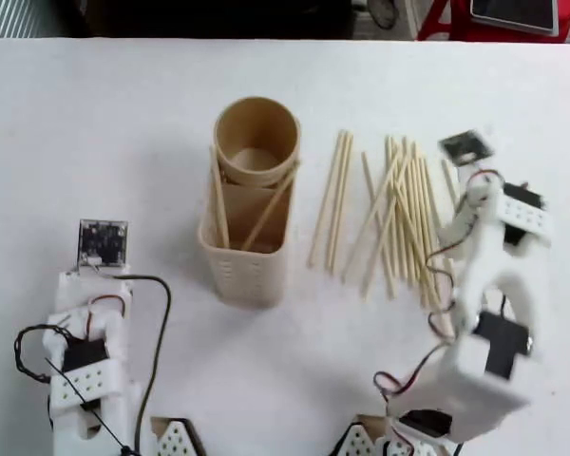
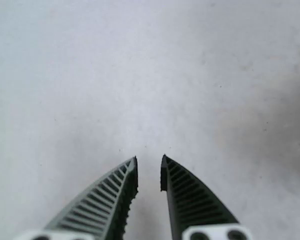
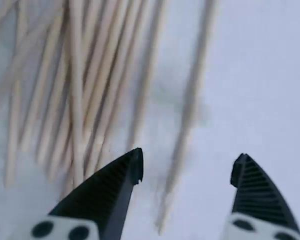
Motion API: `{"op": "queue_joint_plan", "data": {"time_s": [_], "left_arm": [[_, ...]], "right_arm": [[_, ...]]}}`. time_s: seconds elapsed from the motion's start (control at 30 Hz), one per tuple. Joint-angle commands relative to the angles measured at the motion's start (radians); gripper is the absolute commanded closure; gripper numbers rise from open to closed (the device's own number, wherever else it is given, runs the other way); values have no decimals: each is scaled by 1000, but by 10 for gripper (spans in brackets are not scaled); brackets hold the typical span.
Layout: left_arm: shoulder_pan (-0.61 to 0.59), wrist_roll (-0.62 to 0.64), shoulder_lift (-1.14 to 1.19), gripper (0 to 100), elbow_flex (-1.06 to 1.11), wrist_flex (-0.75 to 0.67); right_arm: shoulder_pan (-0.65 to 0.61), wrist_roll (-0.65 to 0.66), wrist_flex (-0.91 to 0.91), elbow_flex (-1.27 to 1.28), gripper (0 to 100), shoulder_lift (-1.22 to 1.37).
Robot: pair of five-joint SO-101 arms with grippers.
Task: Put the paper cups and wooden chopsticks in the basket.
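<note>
The right gripper (image 3: 188,156) is spread wide over the loose chopsticks (image 1: 399,218) at centre right; the left gripper (image 2: 149,160), narrowly parted, is poised above bare table (image 2: 140,75) at lower left.

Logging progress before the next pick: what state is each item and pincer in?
paper cups: upright in the basket.
two chopsticks: leaning inside the basket.
loose chopsticks: lying flat on the table.
left pincer: slightly open, empty.
right pincer: open, empty, above loose chopsticks.
</note>
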Motion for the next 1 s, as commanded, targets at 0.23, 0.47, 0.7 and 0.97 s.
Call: {"op": "queue_joint_plan", "data": {"time_s": [0.23,0.47,0.7,0.97], "left_arm": [[-8,-12,-16,902,-2,2],[-8,-12,-16,902,-2,2],[-8,-12,-16,902,-2,2],[-8,-12,-16,902,-2,2]], "right_arm": [[-94,34,21,37,707,15],[-110,34,-42,110,828,8],[-88,40,-42,114,981,13],[-22,-57,-47,115,981,-130]]}}
